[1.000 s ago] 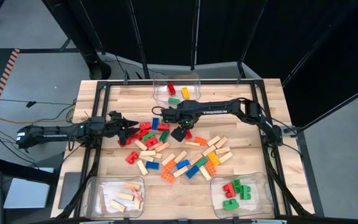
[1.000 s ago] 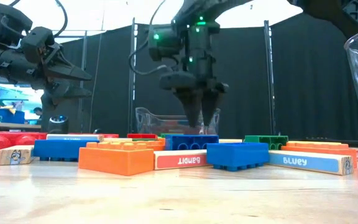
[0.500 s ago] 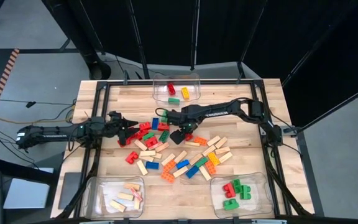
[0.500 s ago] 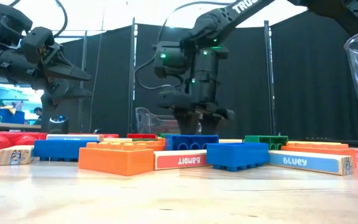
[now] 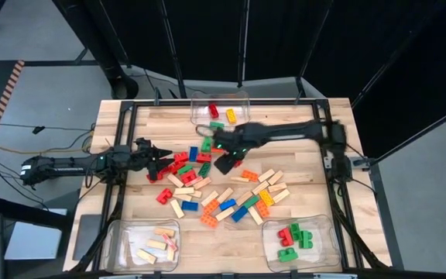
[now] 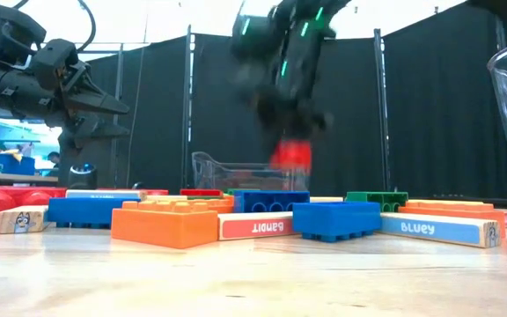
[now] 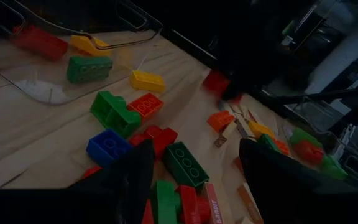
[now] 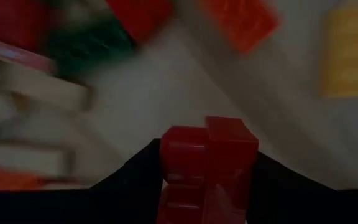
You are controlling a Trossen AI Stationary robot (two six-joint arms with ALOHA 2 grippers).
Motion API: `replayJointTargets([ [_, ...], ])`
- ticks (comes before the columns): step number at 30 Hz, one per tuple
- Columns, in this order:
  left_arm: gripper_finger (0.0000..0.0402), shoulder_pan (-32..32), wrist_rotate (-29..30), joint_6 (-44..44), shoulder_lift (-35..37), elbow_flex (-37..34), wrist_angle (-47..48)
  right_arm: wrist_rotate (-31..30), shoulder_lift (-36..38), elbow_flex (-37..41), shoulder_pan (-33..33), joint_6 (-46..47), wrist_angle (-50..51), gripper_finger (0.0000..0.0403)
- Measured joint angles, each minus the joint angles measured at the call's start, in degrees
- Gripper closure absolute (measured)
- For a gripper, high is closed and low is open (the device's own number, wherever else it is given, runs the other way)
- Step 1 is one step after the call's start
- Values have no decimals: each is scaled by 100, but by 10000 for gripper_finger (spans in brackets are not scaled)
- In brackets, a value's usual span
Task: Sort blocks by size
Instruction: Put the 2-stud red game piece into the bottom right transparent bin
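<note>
Many blocks, coloured studded bricks and pale wooden bars, lie scattered on the middle of the wooden table (image 5: 308, 132). My right gripper (image 5: 224, 163) hangs over the far part of the pile and is shut on a red brick (image 6: 290, 154), which also shows in the right wrist view (image 8: 207, 155). My left gripper (image 5: 158, 159) is open and empty, hovering level at the pile's left edge (image 6: 117, 119), with red, green and blue bricks (image 7: 182, 162) just ahead of it. My right gripper pinches the red brick between its two fingers, by its two opposite sides (image 8: 166, 158). The fingers come from above, pointing down. The brick's end sticks out below the fingertips. It is lifted clear of the table and the pile (image 6: 290, 158).
A clear bin (image 5: 238, 99) at the far edge holds a red, a green and a yellow brick. A near-left bin (image 5: 122, 232) holds wooden bars. A near-right bin (image 5: 327, 232) holds red and green bricks. Bare table lies at the left and right of the pile.
My right gripper has dipped onto the far part of the pile, taken hold of a red brick and risen with it; the brick is now lifted clear of the table.
</note>
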State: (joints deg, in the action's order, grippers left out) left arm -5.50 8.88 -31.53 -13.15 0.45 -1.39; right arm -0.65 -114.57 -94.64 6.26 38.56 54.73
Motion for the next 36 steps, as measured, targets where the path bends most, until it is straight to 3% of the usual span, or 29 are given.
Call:
replayJointTargets([
  [7,156,0,8,-2,0,0,0,-298,1720,-1,-850,669,1230,229],
  [13,156,0,15,-2,0,0,1,-623,2467,5,-2540,2760,2462,229],
  [21,156,-1,15,-2,0,0,2,-591,2172,10,-4680,5698,2340,229],
  [28,156,-2,15,-2,0,0,2,-485,1477,10,-5329,6321,1903,229],
  [30,156,-2,15,-2,0,0,2,-422,1303,10,-5324,6208,1936,206],
  [36,156,0,15,-2,0,0,-12,34,1047,10,-4868,5593,2170,62],
])
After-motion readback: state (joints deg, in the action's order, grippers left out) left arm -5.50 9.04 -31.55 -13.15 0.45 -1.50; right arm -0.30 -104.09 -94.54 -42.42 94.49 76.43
